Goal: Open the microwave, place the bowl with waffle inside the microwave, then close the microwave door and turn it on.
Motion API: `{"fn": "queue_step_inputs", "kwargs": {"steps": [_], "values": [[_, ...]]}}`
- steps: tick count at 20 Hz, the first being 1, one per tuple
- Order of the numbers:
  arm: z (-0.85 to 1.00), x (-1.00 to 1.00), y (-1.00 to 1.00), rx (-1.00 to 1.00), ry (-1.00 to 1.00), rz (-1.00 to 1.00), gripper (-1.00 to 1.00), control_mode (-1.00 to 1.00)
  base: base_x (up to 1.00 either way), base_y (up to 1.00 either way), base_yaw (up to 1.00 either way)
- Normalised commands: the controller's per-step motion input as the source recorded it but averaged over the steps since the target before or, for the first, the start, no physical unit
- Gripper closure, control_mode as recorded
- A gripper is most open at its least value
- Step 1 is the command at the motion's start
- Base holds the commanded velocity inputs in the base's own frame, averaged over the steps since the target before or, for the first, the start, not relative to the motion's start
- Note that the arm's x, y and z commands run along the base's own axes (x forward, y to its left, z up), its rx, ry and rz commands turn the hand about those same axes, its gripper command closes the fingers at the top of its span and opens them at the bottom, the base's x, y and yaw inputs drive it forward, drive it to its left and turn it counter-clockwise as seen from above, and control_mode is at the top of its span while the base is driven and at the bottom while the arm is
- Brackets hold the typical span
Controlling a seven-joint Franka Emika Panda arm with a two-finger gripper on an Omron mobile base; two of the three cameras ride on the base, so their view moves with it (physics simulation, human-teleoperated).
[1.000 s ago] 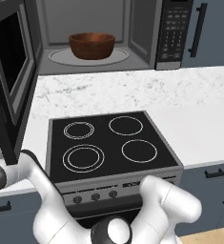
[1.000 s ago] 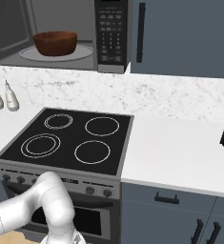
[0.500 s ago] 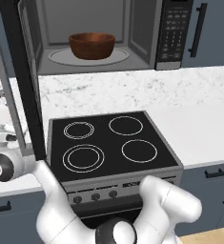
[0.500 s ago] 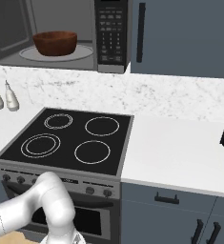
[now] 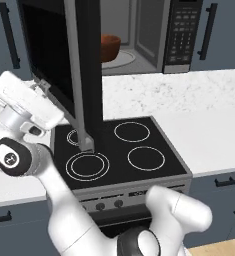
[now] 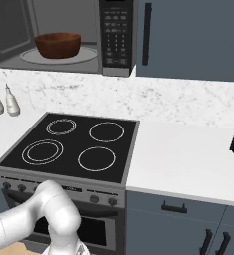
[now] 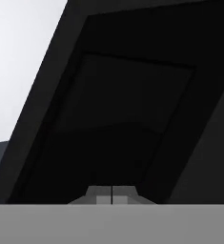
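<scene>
1. The microwave door [image 5: 64,60] stands part-way swung, its grey edge [image 5: 78,75] jutting out over the stove [image 5: 119,150]. Judgement: the closing step is in hand, since the bowl already sits inside.
2. The tool [image 7: 111,193] is closed, its two tips meeting with nothing between them. It faces the dark door panel [image 7: 127,119] at close range. Judgement: it is set as a blunt pusher against the door, not as a clamp; actual contact cannot be confirmed.
3. In the left base view the white arm [image 5: 24,125] reaches up on the outer side of the door, which fits a push toward the cavity.
4. The microwave [image 6: 63,35] sits above the stove, cavity exposed, keypad panel [image 6: 116,30] on its right side.
5. Contents: the bowl [image 6: 58,45] rests upright on the round glass turntable [image 6: 88,54], roughly centred. The waffle is not discernible from these angles; the bowl's wall hides its interior.
6. Two small shakers [image 6: 1,99] stand on the desk left of the stove, apart from the work.
7. Risk, as judged: the closed tips may slide on the smooth door face.
</scene>
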Motion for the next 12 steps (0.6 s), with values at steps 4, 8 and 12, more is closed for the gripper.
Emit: {"fn": "queue_step_inputs", "kwargs": {"steps": [4, 8, 12], "values": [[0.26, -0.02, -1.00, 0.39, 0.30, 0.09, 1.00, -1.00, 0.00, 0.00, 0.00], [0.21, 0.00, -1.00, 0.36, 0.29, 0.09, 1.00, -1.00, 0.00, 0.00, 0.00], [0.12, 0.14, -1.00, 0.34, 0.19, 0.10, 1.00, -1.00, 0.00, 0.00, 0.00]]}}
